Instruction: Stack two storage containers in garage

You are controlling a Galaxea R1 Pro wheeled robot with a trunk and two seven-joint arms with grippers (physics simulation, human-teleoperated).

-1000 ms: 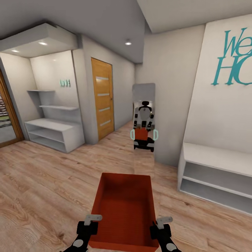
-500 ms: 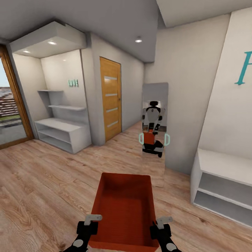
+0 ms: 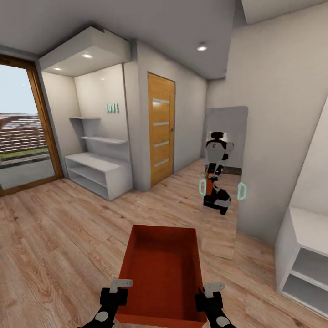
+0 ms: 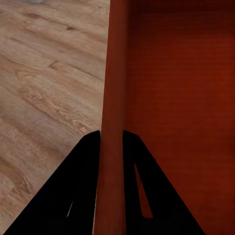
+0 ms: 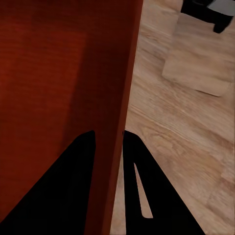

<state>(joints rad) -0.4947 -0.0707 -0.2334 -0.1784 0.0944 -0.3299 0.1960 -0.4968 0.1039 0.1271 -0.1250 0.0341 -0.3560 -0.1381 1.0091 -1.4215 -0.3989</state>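
An orange-red rectangular open-top storage container with thin plain walls is carried low in front of the robot, above the light wood plank floor. It is held at both long sides. The left gripper is seen clamped on the container's left wall, one black finger on the outside and one on the inside, the jaws closed against the wall. The right gripper is clamped in the same way on the right wall, its jaws grasping that wall between them. In the head view both grippers are seen near the box's close corners, the left gripper and the right gripper.

Ahead and to the right, a tall frameless mirror is leaned against a grey-white wall, and the robot with its box is reflected in it. To the left of the mirror an orange-wood door with frosted strips is set, closed. Further left a white shelf unit stands in an alcove, beside a wood-framed glass door. A white low cabinet is placed at the right edge.
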